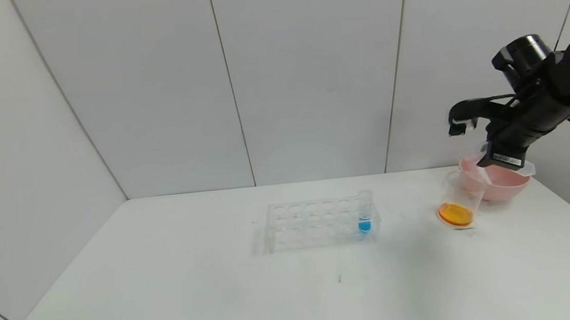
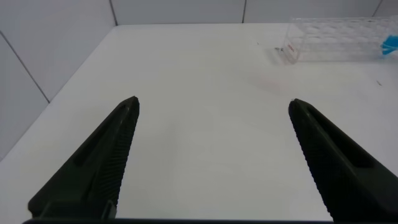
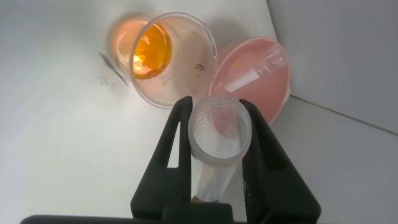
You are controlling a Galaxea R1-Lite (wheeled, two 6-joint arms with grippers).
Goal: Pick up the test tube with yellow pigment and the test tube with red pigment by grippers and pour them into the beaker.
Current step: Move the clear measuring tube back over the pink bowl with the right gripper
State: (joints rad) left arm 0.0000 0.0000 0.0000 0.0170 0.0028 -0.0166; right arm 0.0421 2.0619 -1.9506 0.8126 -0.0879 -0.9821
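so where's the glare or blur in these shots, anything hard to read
Head view: soft shadow beside the rack, and the right claw hides much of its tube. Right wrist view: that empty tube looms large and soft-edged, and the orange liquid in the beaker glows brightly. Left wrist view: the open left claw is sharp.

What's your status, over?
Right end effector shut on empty tube, above beaker. Beaker holds orange liquid. Left end effector open, idle. Nothing in the way.

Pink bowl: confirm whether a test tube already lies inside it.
Yes, a clear empty test tube lies inside the pink bowl, beside the beaker.
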